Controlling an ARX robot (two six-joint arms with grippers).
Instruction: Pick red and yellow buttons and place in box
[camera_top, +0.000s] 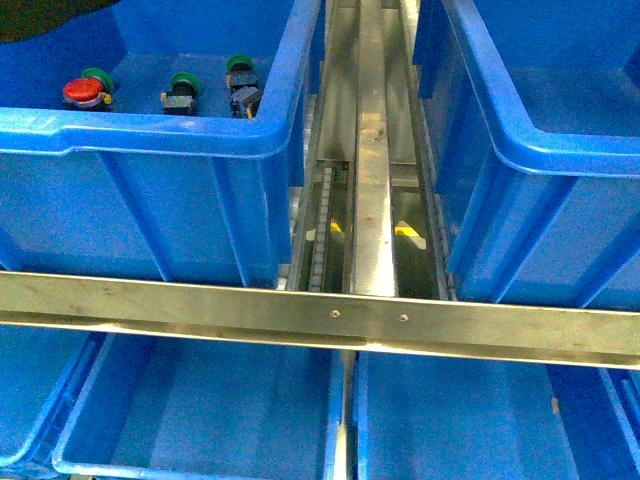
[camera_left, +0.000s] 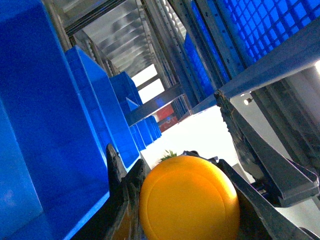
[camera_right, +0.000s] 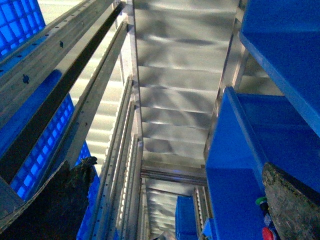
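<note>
Clasping the yellow button (camera_left: 190, 200), the left gripper (camera_left: 172, 162) faces blue bins (camera_left: 50, 125).

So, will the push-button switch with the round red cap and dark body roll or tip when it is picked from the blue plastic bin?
On the red-capped switch, the cap looks wider than the dark body, so it may tip if pushed. The blocky body should limit rolling. A green-capped switch close behind could get nudged.

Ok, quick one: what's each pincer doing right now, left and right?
Left pincer: closed on the yellow button.
Right pincer: open, holding nothing.
</note>
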